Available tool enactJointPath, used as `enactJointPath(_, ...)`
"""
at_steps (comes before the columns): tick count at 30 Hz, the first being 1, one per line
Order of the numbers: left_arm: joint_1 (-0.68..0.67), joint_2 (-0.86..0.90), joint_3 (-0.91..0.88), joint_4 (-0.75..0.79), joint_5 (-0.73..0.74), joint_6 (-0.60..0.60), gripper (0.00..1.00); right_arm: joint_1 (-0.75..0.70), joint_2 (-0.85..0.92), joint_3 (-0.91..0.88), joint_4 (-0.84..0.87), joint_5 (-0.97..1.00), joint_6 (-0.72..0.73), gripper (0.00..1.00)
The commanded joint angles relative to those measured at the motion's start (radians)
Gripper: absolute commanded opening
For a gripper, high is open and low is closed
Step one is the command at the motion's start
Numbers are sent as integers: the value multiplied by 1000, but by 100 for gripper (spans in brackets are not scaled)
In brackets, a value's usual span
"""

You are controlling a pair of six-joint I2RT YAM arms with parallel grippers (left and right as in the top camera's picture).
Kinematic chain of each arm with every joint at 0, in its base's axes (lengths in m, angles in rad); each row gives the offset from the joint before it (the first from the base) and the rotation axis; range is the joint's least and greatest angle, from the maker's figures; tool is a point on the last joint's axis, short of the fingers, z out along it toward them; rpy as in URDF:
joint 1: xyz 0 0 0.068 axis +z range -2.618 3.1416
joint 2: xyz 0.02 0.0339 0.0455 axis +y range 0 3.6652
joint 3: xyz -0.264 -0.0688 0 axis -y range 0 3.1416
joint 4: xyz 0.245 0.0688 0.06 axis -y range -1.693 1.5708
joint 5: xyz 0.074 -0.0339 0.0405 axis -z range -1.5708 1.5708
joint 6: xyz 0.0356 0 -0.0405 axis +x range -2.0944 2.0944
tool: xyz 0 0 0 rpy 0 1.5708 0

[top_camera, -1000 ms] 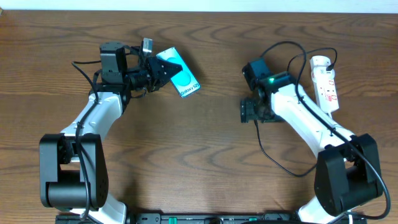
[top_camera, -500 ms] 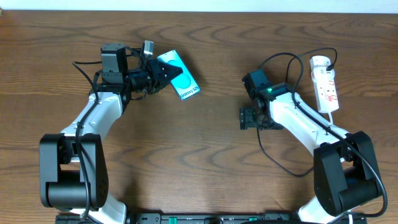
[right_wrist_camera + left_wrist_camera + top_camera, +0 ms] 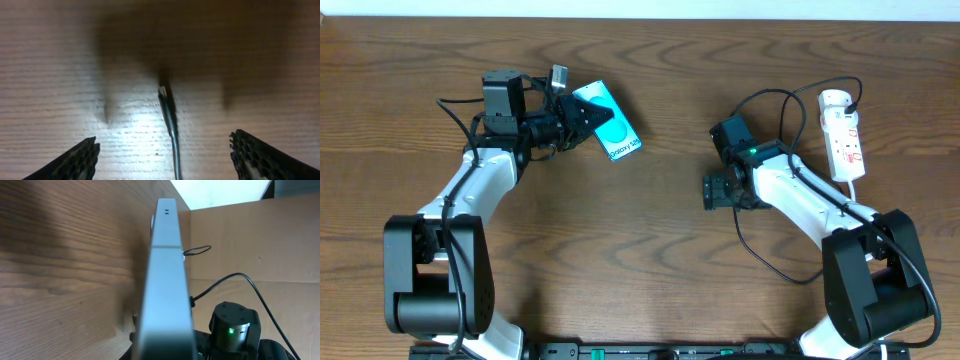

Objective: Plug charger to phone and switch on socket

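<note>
Right gripper [image 3: 164, 141] farther left, astride the charger [image 3: 170, 117]

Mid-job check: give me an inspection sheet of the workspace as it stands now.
Surface: wooden table.
Job's things: phone in left gripper; charger tip lying on table; socket at far right.
Clutter: nothing seen.
Grippers: left shut on phone; right gripper open over charger tip.
Cables: charger's cable loops across table near socket.
Surroundings: cardboard wall beyond table.
</note>
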Motion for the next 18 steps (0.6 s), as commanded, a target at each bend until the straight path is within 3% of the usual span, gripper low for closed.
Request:
enactJointPath(1, -3, -10, 7, 4, 39, 25, 7, 3, -19, -11, 11, -2, -56, 85)
enactJointPath(8, -3, -10, 7, 4, 39, 25, 7, 3, -19, -12, 10, -6, -166, 80)
enactJointPath(11, -3, -10, 7, 4, 39, 25, 7, 1, -19, -12, 6, -6, -180, 67)
enactJointPath(18, -3, -10, 7, 5, 39, 25, 7, 0, -19, -39, 8, -6, -179, 67)
